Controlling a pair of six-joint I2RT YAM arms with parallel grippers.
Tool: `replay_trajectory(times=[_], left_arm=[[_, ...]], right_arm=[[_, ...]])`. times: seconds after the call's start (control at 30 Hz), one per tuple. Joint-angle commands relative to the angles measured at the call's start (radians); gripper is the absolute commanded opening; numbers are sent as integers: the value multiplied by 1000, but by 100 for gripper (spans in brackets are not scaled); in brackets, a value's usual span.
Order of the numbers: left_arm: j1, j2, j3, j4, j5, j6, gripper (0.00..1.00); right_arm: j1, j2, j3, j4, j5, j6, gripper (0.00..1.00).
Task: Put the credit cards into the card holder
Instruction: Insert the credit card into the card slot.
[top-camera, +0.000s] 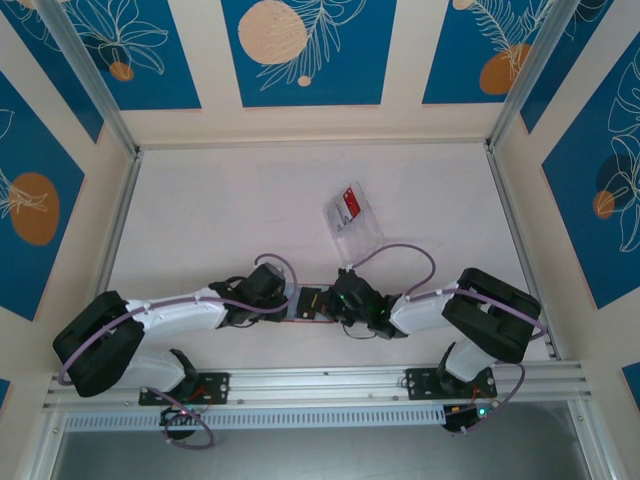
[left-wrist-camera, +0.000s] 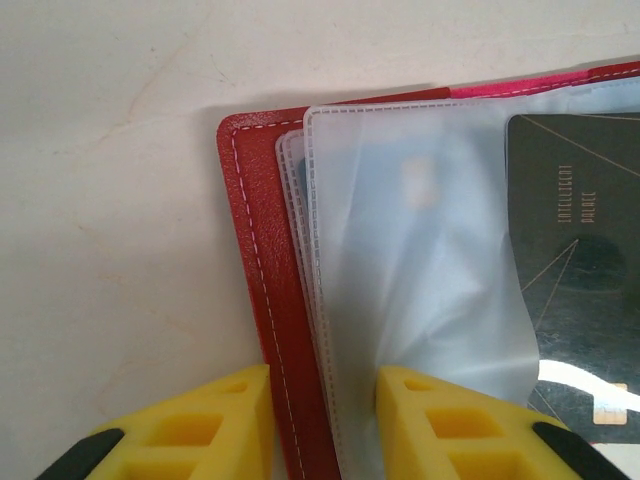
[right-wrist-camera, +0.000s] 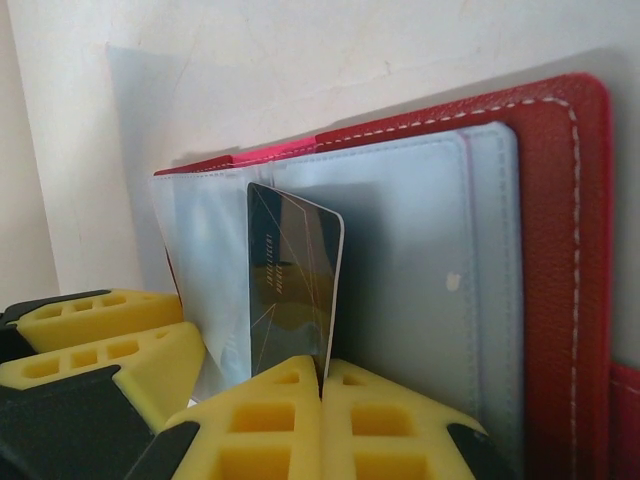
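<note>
Right pincer (right-wrist-camera: 322, 385), yellow ribbed fingers: pressed together on the near edge of a black plastic credit card with fine pale line art (right-wrist-camera: 290, 290). Card stands on edge, its far end among the frosted clear plastic sleeves (right-wrist-camera: 420, 280); whether it sits inside a pocket cannot be told.

Dark red leather-like card holder with white stitching (right-wrist-camera: 560, 250): lies open on the pale surface (left-wrist-camera: 100, 200), near the front edge between the two arms. Sleeves fan out from its inner face.

Left pincer (left-wrist-camera: 322, 400), yellow fingers: narrowly parted, one on each side of the holder's stitched red border and the sleeve edges. No squeeze across them can be seen. The black card lies just to one side under a sleeve, its lettering and metal chip showing.

Clear plastic compartment tray (top-camera: 362, 235): close to the holder, further back on the surface and tilted. It holds a red card with white markings (top-camera: 349, 203) at its far end.
</note>
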Motion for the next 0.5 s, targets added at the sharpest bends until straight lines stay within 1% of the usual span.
replay_trajectory(times=[0.0, 0.23, 0.47], left_arm=[[-13, 32, -11, -61, 18, -10, 30], [-16, 37, -5, -60, 19, -8, 30], [-19, 37, -3, -64, 17, -8, 30]], right_arm=[[17, -3, -43, -145, 43, 27, 0], [37, -19, -59, -166, 76, 53, 0], [42, 26, -15, -161, 51, 23, 0]])
